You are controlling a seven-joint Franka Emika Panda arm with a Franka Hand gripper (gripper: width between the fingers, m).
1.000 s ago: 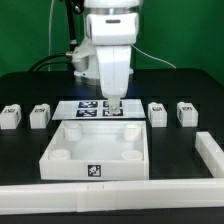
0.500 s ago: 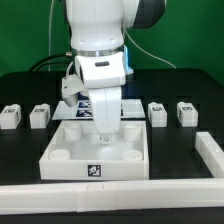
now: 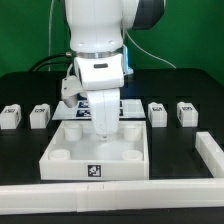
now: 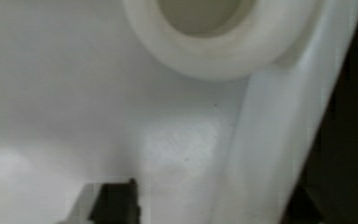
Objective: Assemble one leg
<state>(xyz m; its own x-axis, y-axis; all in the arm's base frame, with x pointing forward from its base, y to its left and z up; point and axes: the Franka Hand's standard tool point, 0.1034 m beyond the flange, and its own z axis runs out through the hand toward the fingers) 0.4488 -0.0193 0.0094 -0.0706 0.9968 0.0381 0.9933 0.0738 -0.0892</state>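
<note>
- end effector (image 3: 103,130) hangs low astride the tray's far wall, with its tip near the tray floor; contact cannot be told.
- how far the jaws are open cannot be told; the wrist view shows only one dark finger (image 4: 108,203) over the white floor, near a round socket (image 4: 202,22).
- leg (image 3: 157,114) stands on the counter (image 3: 30,85) at the exterior view's right, well apart from the end effector.
- three more legs (image 3: 40,116) stand alongside the tray, untouched.

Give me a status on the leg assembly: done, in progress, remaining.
Done: nothing fitted; all four legs lie loose beside the tray, whose visible sockets are empty. In hand: the claw hangs low astride the tray's far wall, holding no leg. Left: grasp a leg and seat it in a socket.
</note>
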